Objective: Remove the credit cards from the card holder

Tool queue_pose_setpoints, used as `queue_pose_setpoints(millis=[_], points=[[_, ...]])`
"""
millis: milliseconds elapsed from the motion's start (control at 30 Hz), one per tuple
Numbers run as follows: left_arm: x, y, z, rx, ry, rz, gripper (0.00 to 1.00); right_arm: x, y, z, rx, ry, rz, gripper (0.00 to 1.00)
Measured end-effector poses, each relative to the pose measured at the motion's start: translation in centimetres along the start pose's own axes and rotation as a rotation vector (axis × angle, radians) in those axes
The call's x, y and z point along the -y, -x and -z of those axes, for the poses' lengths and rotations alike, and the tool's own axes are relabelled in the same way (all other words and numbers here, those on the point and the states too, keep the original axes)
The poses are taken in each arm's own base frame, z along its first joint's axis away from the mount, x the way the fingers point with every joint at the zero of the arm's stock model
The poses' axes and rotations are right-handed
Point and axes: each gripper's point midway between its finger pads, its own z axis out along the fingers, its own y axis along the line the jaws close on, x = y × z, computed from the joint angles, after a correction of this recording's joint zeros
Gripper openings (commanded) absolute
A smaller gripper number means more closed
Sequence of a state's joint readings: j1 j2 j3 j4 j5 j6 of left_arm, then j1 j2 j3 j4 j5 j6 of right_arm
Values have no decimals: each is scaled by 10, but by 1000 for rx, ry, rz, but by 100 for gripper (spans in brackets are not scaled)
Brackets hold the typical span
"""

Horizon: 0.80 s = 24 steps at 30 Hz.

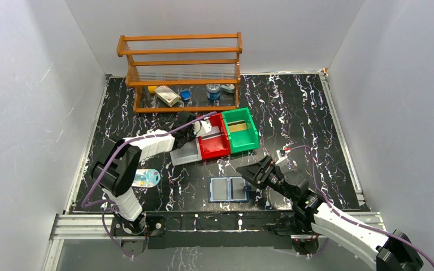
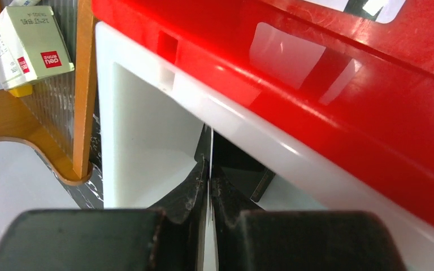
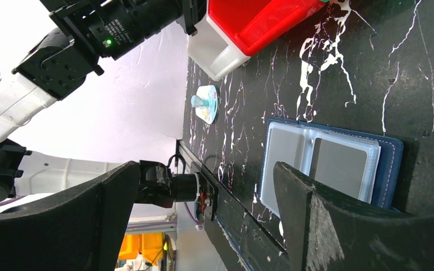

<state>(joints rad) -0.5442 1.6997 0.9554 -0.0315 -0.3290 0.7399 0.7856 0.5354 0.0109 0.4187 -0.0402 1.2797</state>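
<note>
While R tool (image 3: 206,169) wide apart by open card holder (image 3: 339,164), L tool (image 2: 209,175) tight on thin card (image 2: 208,248).

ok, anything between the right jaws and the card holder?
Nothing visible. The card holder lies open and flat on the table. The right jaws stand open just off its right edge, and the right wrist view shows nothing between them and the holder.

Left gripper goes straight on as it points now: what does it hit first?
The white bin. The left gripper, shut on a card held edge-on, points into its opening. Probably the bin's floor or back wall first; depth is unclear.
</note>
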Motion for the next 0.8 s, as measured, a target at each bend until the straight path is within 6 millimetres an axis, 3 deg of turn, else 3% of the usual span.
queue_pose_setpoints(millis=[300, 800], points=[[4, -1, -6, 6, -16, 6, 27, -3, 2, 1, 12, 10, -3, 97], [9, 1, 4, 47, -50, 50, 46, -2, 3, 1, 16, 6, -6, 97]])
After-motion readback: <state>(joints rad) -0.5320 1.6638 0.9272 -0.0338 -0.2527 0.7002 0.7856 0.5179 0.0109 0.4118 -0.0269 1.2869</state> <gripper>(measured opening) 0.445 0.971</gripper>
